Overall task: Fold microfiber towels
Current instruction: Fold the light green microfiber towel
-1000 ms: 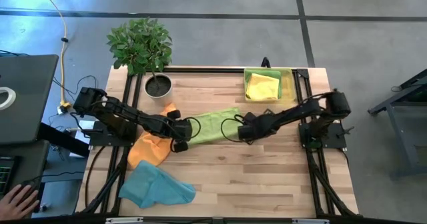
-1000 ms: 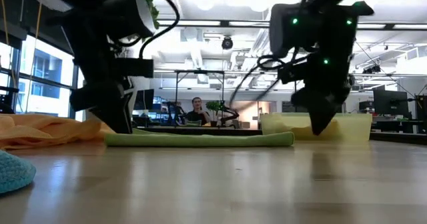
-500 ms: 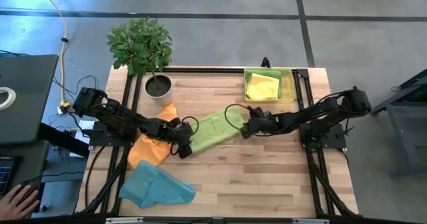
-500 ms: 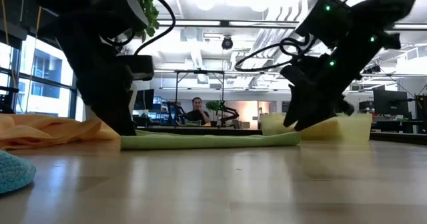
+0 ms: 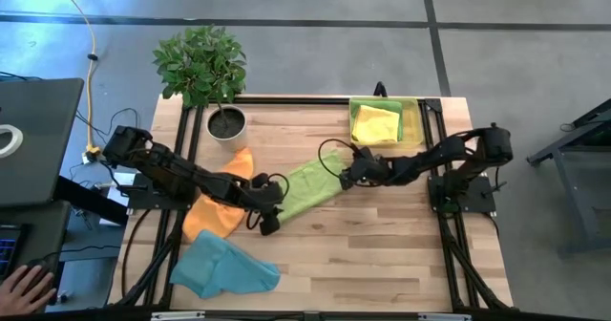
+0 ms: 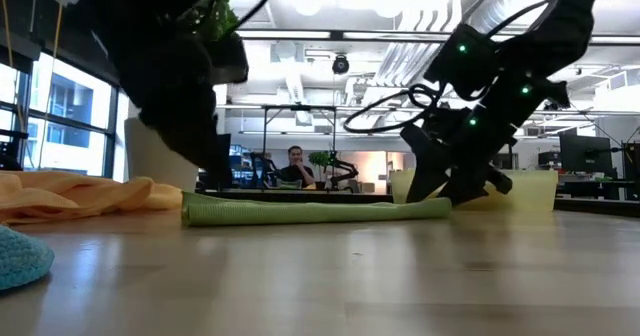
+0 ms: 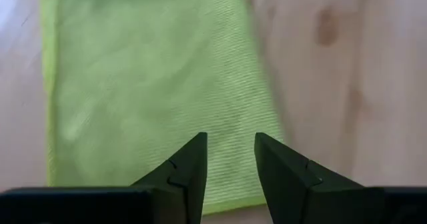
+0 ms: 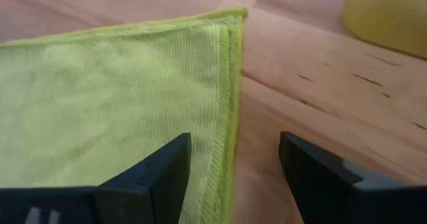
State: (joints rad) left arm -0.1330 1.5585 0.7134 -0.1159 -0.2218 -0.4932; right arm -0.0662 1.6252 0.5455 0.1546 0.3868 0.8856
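1. Towel first: we see the lime green towel [image 5: 307,187] lying flat on the wooden table [image 5: 382,254] near its middle, folded into a long strip that runs diagonally from the left gripper [image 5: 268,216] up toward the right gripper [image 5: 346,173].
2. A second ago the strip lay almost level across the table; half a second ago it had begun to tilt, and now it slants more steeply. We judge that the two arms have swung it round between them.
3. The left gripper now sits at the strip's lower end. In its wrist view the fingers [image 7: 193,174] stand apart over the cloth's edge, holding nothing.
4. The right gripper has moved up toward the far corner of the strip. In its wrist view the fingers [image 8: 167,177] are spread wide, one over the hem and one over bare wood, gripping nothing.
5. The other towels are elsewhere: the orange towel [image 5: 215,206] crumpled beside the left arm, the light blue towel [image 5: 224,268] at the near edge, and the yellow towel [image 5: 375,123] in the tray [image 5: 416,120] on a green one.
6. With both claws released, we judge that this towel awaits its next fold.
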